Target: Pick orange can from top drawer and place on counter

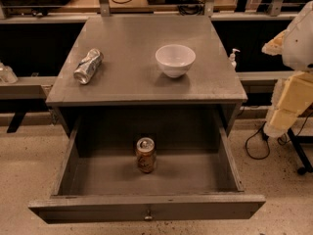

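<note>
The orange can (pixel 145 154) stands upright in the middle of the open top drawer (pixel 146 207). It has orange-brown sides and a silver top with a pull tab. The drawer is pulled fully out, and a small knob (pixel 147 213) sits on its front panel. The counter (pixel 132 82) is the grey metal top above the drawer. My arm hangs at the right edge of the camera view. Its gripper end (pixel 281 117) is beside the cabinet, well right of the can and touching nothing.
A crushed silver can (pixel 88 66) lies on the counter's left side. A white bowl (pixel 175 59) stands right of centre. A small pump bottle (pixel 234 58) stands behind the counter's right edge. Cables (pixel 257 141) lie on the floor at the right.
</note>
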Robot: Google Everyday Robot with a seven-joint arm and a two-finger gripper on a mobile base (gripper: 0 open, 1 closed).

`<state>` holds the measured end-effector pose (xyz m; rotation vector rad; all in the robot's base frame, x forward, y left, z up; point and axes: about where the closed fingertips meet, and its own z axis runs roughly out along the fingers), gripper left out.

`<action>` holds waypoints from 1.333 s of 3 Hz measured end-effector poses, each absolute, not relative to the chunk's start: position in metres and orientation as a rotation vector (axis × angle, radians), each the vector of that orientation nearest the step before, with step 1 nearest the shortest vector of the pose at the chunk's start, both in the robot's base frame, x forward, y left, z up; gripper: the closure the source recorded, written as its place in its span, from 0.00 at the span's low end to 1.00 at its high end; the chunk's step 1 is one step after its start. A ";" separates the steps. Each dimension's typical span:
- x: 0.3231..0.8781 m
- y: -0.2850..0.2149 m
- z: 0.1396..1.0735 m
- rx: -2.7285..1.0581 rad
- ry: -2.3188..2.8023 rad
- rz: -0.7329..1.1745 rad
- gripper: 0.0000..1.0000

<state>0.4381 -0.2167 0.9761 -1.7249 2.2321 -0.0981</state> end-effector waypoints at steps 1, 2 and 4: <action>0.440 -0.215 0.977 -1.710 2.219 -0.103 0.00; 0.421 -0.188 0.969 -1.623 2.190 -0.037 0.00; 0.386 -0.121 0.906 -1.493 2.133 0.153 0.00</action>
